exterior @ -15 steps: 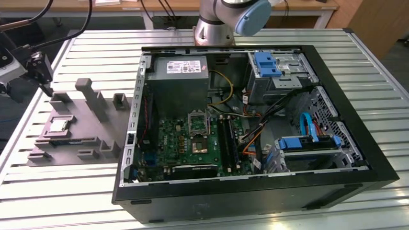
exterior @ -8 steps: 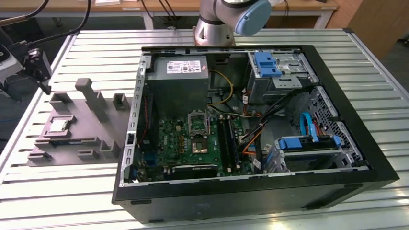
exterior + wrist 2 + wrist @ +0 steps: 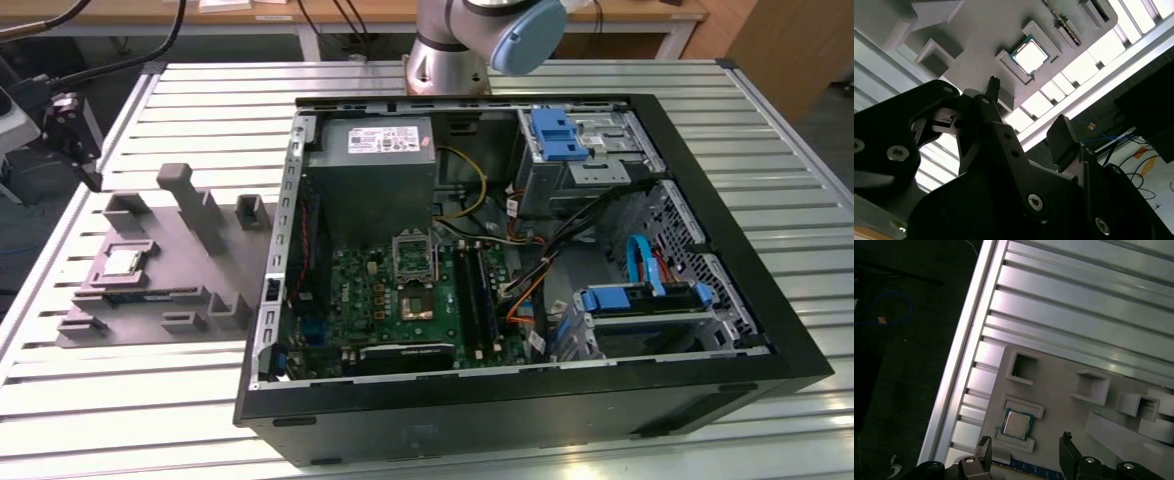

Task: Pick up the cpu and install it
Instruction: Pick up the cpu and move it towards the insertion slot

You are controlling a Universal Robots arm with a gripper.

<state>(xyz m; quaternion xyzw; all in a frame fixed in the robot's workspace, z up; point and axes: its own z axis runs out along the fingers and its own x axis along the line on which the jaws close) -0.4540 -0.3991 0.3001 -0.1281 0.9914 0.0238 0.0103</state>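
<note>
The cpu point(image 3: 123, 262) is a small silvery square lying flat in a recess of the grey tray point(image 3: 187, 285), at the exterior view's left. Both wrist views show the cpu point(image 3: 1030, 55) point(image 3: 1016, 424) seated in its raised frame. My gripper point(image 3: 80, 150) hangs above the tray's far left edge, well clear of the chip. It is open point(image 3: 1026, 450), with nothing between the two dark fingers point(image 3: 1064, 137). The open computer case point(image 3: 747, 230) lies in the middle of the table. The motherboard's metal-framed socket point(image 3: 414, 253) sits inside it.
The tray carries several upright grey blocks point(image 3: 200, 205) and a memory stick point(image 3: 147, 297) near the chip. Cables, blue drive bays point(image 3: 641, 300) and a power supply point(image 3: 380, 165) crowd the case. The slatted table's edge point(image 3: 959, 365) runs close to the tray. The arm's base point(image 3: 454, 50) stands behind the case.
</note>
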